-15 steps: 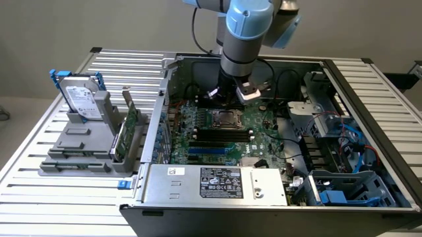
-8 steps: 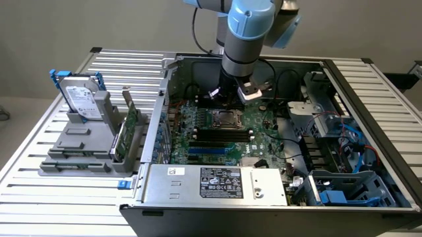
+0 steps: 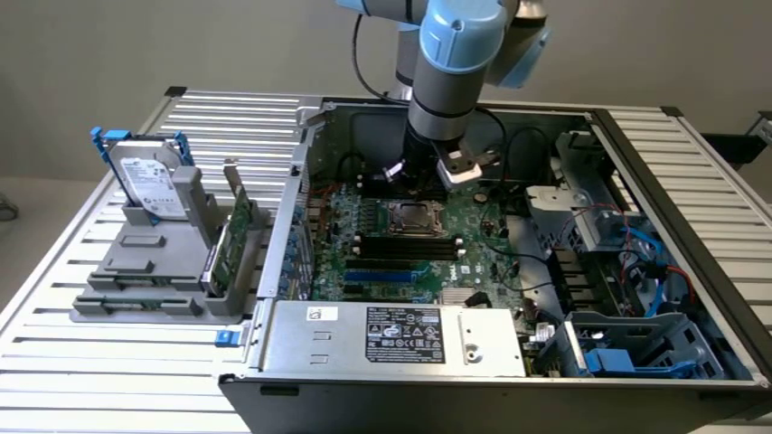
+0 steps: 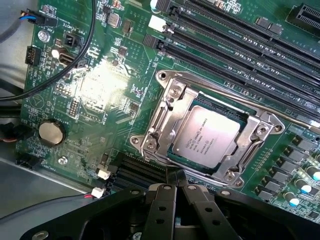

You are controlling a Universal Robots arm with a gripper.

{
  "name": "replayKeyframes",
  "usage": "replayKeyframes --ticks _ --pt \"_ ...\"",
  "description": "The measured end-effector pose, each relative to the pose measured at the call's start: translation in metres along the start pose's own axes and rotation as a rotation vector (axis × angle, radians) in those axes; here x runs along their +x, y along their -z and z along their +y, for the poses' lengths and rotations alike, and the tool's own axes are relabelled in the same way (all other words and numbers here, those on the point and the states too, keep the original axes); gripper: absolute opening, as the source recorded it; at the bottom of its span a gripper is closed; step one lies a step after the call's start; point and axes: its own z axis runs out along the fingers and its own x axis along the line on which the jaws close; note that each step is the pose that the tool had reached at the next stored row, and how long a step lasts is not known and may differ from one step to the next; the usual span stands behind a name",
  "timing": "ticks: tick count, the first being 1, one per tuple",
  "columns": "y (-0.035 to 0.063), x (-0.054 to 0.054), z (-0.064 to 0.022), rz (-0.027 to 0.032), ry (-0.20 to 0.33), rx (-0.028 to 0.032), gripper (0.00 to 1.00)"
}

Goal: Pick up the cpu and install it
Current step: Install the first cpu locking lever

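Motherboard [image 4: 115,85], cpu [image 4: 206,138] in socket [image 4: 165,107]

You are looking at a lab or test bench for computer assembly, not a home or an office. An open desktop computer case [image 3: 507,362] lies on its side on a slatted aluminium table [image 3: 108,362], against a plain grey wall [image 3: 181,45]. Directly beneath your pincer lies the bare green motherboard [image 4: 105,85], with rows of black memory slots [image 4: 235,55] beyond its metal-framed processor socket [image 4: 165,115]. Well off to the side of the pincer, outside the case, a grey fixture [image 3: 151,271] props up a hard drive [image 3: 151,185] and a circuit card [image 3: 235,240]. A label-bearing power supply [image 3: 404,336] sits at the case's near edge.
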Motion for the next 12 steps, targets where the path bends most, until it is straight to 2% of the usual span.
replayKeyframes --ticks 12 --pt "0.0000 0.0043 0.0019 -0.0025 0.012 0.0013 0.11"
